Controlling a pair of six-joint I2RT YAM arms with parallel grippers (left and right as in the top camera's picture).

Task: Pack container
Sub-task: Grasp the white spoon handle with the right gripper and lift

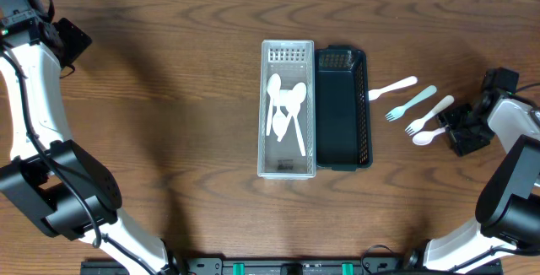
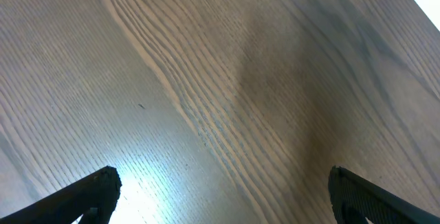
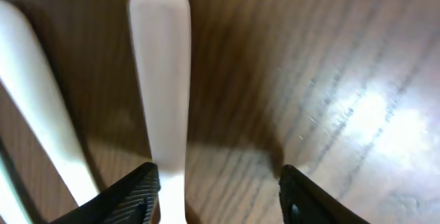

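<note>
A clear container (image 1: 287,167) in the table's middle holds several white spoons (image 1: 285,110). Beside it on the right stands a black basket (image 1: 342,153). Right of the basket lie a white utensil (image 1: 392,89), a pale blue fork (image 1: 412,103), a white fork (image 1: 429,115) and a white spoon (image 1: 424,137). My right gripper (image 1: 456,127) is low over that spoon's handle end. In the right wrist view the spoon's handle (image 3: 161,80) runs down beside the left finger, and the right gripper (image 3: 216,189) stands open, with a gap to the other finger. My left gripper (image 2: 223,193) is wide open over bare wood.
The left arm (image 1: 34,72) reaches along the table's far left, its gripper (image 1: 72,43) near the back left corner. Another white utensil (image 3: 41,114) lies just left of the spoon in the right wrist view. Arm bases sit at the front edge.
</note>
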